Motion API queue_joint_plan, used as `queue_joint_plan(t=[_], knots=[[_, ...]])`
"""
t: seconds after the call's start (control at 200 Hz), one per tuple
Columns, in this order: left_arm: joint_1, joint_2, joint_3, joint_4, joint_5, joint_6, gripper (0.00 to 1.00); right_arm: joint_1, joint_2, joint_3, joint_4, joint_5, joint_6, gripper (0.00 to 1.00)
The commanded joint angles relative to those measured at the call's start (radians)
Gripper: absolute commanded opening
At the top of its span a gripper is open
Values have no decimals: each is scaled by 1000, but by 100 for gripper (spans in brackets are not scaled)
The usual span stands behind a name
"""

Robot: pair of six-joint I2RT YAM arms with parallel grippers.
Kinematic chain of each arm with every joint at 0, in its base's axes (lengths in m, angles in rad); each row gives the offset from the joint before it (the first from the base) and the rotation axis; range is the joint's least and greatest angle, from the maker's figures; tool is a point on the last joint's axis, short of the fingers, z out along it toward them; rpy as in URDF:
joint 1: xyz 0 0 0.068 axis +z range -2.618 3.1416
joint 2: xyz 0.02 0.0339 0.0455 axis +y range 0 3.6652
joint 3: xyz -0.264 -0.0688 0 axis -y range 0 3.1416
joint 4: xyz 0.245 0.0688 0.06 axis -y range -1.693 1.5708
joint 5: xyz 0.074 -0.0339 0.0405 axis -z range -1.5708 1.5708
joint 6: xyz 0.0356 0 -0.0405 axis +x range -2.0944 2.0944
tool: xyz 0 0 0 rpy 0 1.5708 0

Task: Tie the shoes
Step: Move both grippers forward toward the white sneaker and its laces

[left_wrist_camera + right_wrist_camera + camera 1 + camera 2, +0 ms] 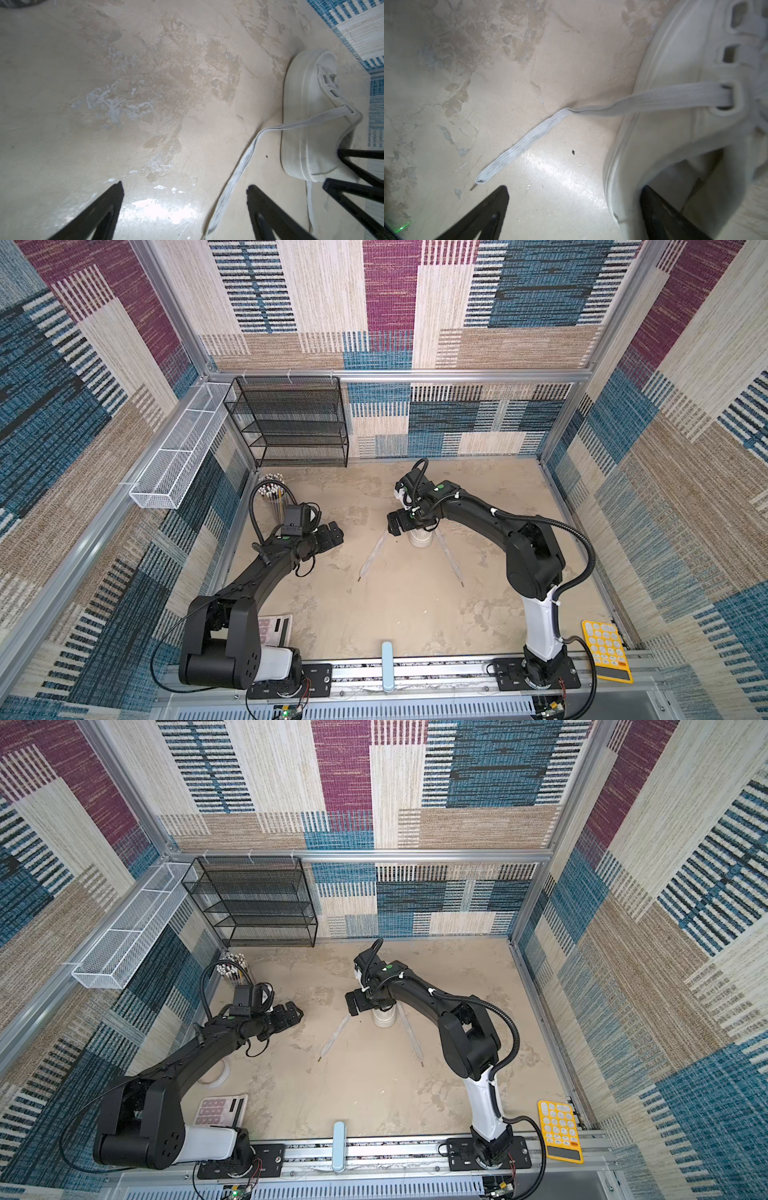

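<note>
Sneaker (pixel 307 149) sitting upright on the table (pixel 415 614), right under the right gripper (pixel 575 189) and off to one side of the left gripper (pixel 185 187). Untied, plainly: two laces (pixel 333 1038) thrown out flat and well apart, one toward each arm. Nothing crossed, no knot begun. Very start of the job, by the look of it.

Left gripper hanging low over bare table, jaws wide, holding nothing. Lace on its side (pixel 242 162) running down between the two fingers in its wrist view. Right gripper spread wide too, empty, straddling the sole wall (pixel 629 145) in its wrist view; touching or not, cannot tell. Other lace (pixel 451 560) lying back toward that arm's base, untouched.

Now the pick-up, and worth doing tidily. Steer the left gripper to keep the lace between the jaws, then drop straight down and pinch across the flat width, partway along rather than at the dark tip (pixel 473 188). Back the right gripper off the sneaker before closing, or risk shoving it. Keep slack in both laces. No hard tugs: likely to drag the sneaker or pull lace back through the eyelets (pixel 726 97).
</note>
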Motion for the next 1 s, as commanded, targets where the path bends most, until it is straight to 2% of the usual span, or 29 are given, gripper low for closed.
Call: queue_joint_plan(t=[0.0,0.351,0.636,0.992], knots=[[0,5,6,-8,8,-22,96,16,18,21,-65,-9,4,100],[-2,36,16,-20,37,-22,94,61,-21,-39,-106,-46,29,100],[-9,58,39,-61,58,-1,92,102,-138,-236,-4,-127,115,100],[-21,48,25,-74,59,-15,91,153,-167,-266,102,-242,200,100]])
